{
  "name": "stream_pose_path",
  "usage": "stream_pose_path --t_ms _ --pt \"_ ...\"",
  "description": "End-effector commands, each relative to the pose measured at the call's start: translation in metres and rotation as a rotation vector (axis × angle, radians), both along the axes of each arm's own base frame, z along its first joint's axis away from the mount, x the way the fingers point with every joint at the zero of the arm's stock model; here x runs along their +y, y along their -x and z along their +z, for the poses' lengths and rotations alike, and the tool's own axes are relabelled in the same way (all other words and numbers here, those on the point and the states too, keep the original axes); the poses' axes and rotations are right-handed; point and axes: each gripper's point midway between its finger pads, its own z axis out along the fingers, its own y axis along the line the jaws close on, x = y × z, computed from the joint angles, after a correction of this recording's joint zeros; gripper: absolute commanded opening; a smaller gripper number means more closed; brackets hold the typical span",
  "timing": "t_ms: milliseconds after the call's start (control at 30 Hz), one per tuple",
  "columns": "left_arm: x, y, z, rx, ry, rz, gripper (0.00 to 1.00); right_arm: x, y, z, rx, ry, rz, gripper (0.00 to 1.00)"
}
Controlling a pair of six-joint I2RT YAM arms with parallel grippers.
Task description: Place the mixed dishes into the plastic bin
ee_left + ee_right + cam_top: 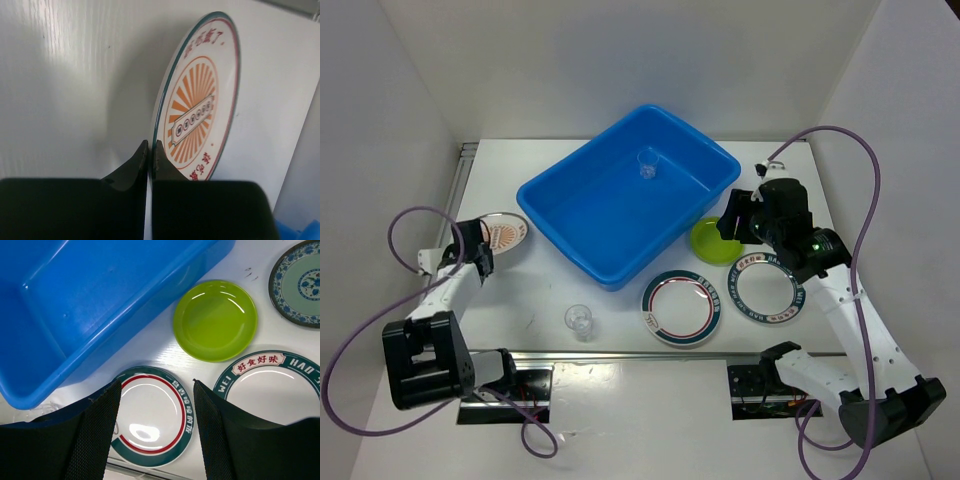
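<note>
Firmly pinched, the near rim of the orange-sunburst plate [197,107] sits between the all-but-touching fingers of my left gripper [150,150], at the left of the white tabletop [620,325] and near the left corner of the blue plastic bin [600,215]. My right gripper [157,385] hangs with its jaws spread wide and nothing between them, above one teal-and-red-rimmed plate [152,430] that lies just beside the bin's near wall. A second teal-and-red-rimmed plate [272,390] lies to its right, the lime-green plate [215,320] sits beyond them against the bin, and the dark teal saucer [300,282] is farther right. One clear cup [647,166] stands inside the bin; another clear cup [579,321] stands on the tabletop in front of it.
</note>
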Motion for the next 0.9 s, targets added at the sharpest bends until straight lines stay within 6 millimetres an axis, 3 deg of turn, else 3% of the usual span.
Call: stream_pose_path --t_ms 0,100,367,500,600,700,767,867 --pt "0.031 -0.002 0.061 -0.03 -0.187 0.038 0.0 0.003 0.004 0.003 -0.014 -0.01 0.019 0.65" --pt "0.036 0.002 0.074 -0.012 -0.243 0.031 0.0 0.004 0.005 0.003 -0.013 -0.014 0.027 0.65" --pt "0.049 0.0 0.17 -0.161 -0.397 0.048 0.0 0.007 0.006 0.003 -0.009 -0.024 0.042 0.65" --pt "0.045 0.0 0.221 -0.273 -0.451 0.015 0.0 0.009 0.006 0.003 -0.008 -0.029 0.05 0.65" --pt "0.028 -0.015 0.264 -0.403 -0.472 -0.101 0.0 0.009 0.005 0.005 -0.019 -0.025 0.055 0.65" --pt "-0.005 -0.032 0.287 -0.531 -0.414 -0.267 0.0 0.009 0.005 0.005 -0.019 -0.025 0.055 0.65" --pt "-0.036 -0.051 0.293 -0.592 -0.347 -0.398 0.0 0.011 0.004 0.003 -0.009 -0.027 0.063 0.65" --pt "-0.079 -0.075 0.283 -0.62 -0.256 -0.576 0.0 0.011 0.004 0.003 -0.009 -0.026 0.063 0.65"
